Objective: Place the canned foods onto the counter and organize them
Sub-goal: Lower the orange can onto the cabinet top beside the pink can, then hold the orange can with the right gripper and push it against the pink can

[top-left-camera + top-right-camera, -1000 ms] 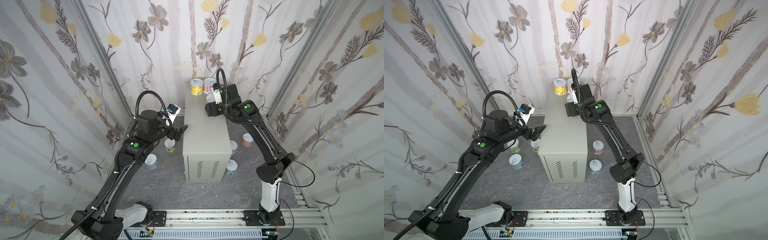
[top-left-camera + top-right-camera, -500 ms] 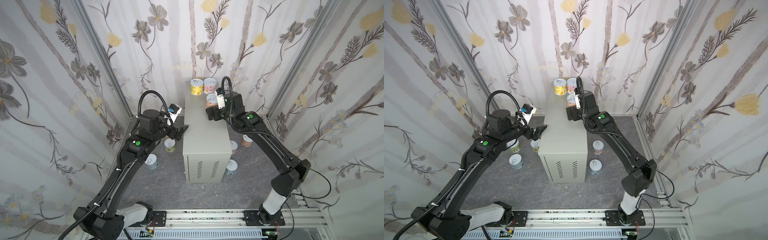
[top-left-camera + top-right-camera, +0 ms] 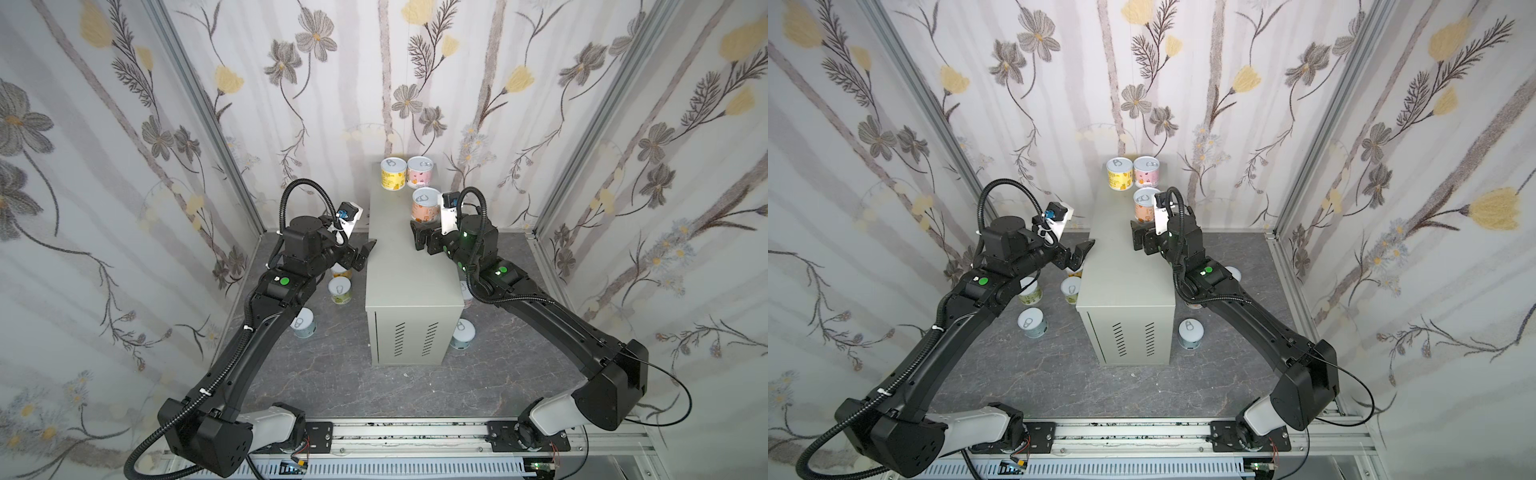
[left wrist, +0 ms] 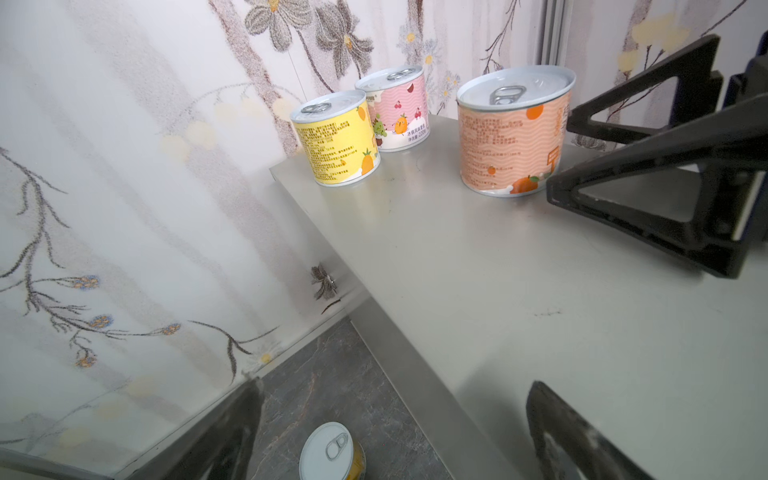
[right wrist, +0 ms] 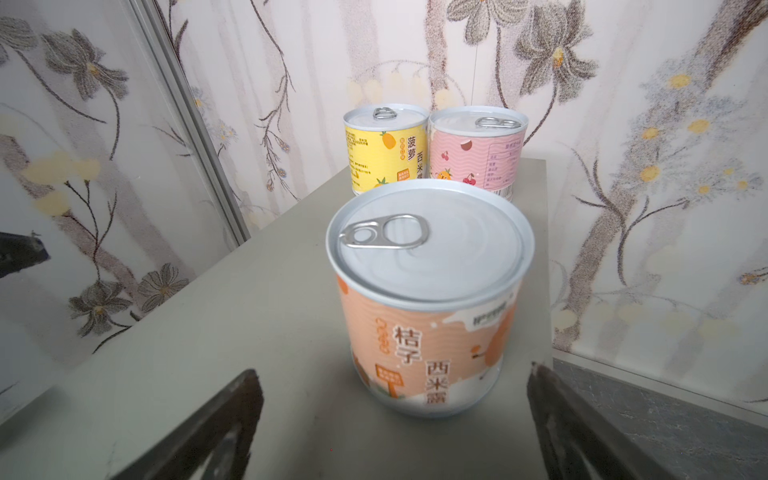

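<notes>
Though three cans stand on the counter (image 3: 399,270), more wait below. The orange can (image 3: 424,208) sits free just ahead of the right gripper (image 3: 423,237), jaws apart, with the yellow can (image 3: 392,174) and pink can (image 3: 420,173) beyond. The left gripper (image 3: 362,254), spread and empty, hangs over the floor cans (image 3: 340,291).

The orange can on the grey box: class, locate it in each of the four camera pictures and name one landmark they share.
In a top view: orange can, upper middle, on the counter, beyond the right gripper.
In a top view: same spot.
Left wrist: beside the right gripper's black jaws.
Right wrist: centre, large, just ahead of the open jaws.
Shared landmark: yellow can and pink can side by side behind it.
</notes>
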Available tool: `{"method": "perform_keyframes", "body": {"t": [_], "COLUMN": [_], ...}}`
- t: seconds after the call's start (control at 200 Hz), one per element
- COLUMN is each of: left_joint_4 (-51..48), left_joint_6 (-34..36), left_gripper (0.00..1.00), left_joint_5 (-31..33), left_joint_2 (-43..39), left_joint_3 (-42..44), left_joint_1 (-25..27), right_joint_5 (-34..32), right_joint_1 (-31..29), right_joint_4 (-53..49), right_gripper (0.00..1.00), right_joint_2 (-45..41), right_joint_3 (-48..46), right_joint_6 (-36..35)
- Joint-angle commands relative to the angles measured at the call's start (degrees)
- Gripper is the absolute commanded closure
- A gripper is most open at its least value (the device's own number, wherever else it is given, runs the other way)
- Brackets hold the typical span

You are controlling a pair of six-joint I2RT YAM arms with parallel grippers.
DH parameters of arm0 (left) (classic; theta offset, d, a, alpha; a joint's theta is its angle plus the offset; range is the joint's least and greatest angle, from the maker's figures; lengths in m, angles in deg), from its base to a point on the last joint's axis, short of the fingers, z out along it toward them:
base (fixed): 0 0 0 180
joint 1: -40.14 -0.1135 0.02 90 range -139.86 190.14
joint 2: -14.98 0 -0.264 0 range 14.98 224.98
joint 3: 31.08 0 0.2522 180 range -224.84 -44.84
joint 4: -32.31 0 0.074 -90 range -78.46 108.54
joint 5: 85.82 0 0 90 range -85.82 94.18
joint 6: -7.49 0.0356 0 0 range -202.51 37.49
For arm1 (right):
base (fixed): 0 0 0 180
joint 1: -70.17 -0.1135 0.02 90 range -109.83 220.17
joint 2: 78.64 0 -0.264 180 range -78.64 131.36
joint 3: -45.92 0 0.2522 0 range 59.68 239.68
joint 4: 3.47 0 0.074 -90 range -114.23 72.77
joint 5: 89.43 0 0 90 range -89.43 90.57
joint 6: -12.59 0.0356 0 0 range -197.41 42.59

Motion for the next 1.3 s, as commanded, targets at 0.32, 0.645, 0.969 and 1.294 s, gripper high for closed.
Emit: {"method": "perform_keyframes", "body": {"t": [0.32,0.645,0.969,1.294], "left_joint_4": [-3.94,-3.34,-3.68,-4.38], "left_joint_6": [2.99,2.56,2.64,2.82], "left_gripper": [0.00,0.00,0.00,0.00], "left_joint_5": [-0.69,-2.22,-2.47,-2.01], "left_joint_2": [4.74,6.15,7.03,7.47], "left_joint_3": [-2.02,-2.12,-2.48,-3.21], "left_joint_1": [-0.68,-2.56,-2.89,-2.92], "right_joint_5": [-1.51,0.06,0.44,0.18], "right_joint_1": [-0.07,1.15,2.69,4.09], "right_joint_4": [2.45,3.38,2.29,0.56], "right_gripper": [0.09,0.22,0.26,0.26], "right_joint_2": [4.77,8.54,11.94,14.20], "right_joint_3": [1.50,3.95,7.86,10.62], "right_joint_6": [-2.50,-2.62,-2.00,-2.01]}}
